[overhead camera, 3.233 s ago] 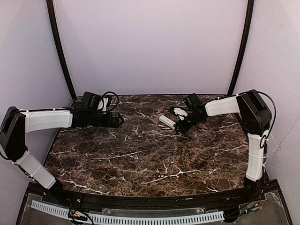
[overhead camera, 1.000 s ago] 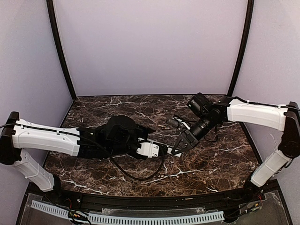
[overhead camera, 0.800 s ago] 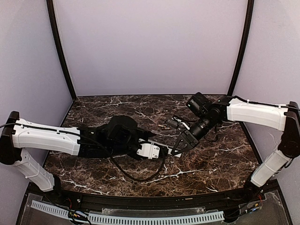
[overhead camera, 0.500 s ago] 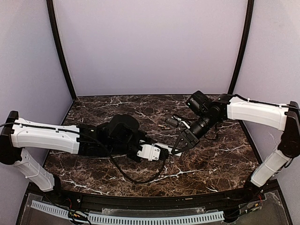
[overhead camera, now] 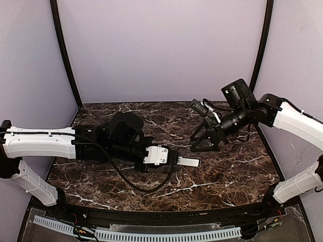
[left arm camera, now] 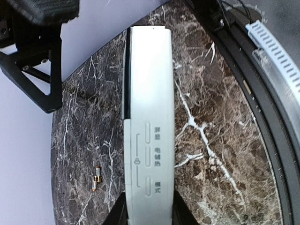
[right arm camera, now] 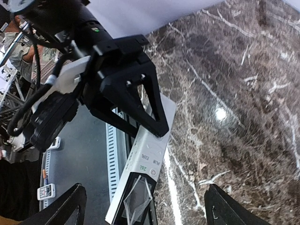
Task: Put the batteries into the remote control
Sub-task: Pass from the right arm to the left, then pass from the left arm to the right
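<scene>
The remote control [overhead camera: 190,162], a slim white bar with a dark grey display end [right arm camera: 138,204], is held level above the marble table. My left gripper [overhead camera: 174,159] is shut on its button end, with a black finger [left arm camera: 117,214] pressing each long side. In the left wrist view the remote control [left arm camera: 149,117] runs straight away from the camera. My right gripper [overhead camera: 204,141] hangs open, up and to the right of the remote's free end and touching nothing. In the right wrist view the right gripper [right arm camera: 145,208] has its fingertips [right arm camera: 70,206] spread wide. The small batteries [left arm camera: 96,178] lie on the table, also seen as the batteries [overhead camera: 175,135].
The dark marble table [overhead camera: 227,171] ends at a black front rail [overhead camera: 166,218] with a white slotted strip [overhead camera: 136,235]. Lilac walls and two black poles [overhead camera: 64,55] close the back. A loop of the left arm's cable [overhead camera: 146,187] hangs near the table.
My right gripper opened, let go of the remote's end and drew up and back to the right. The left gripper closed on the remote and now holds it alone.
</scene>
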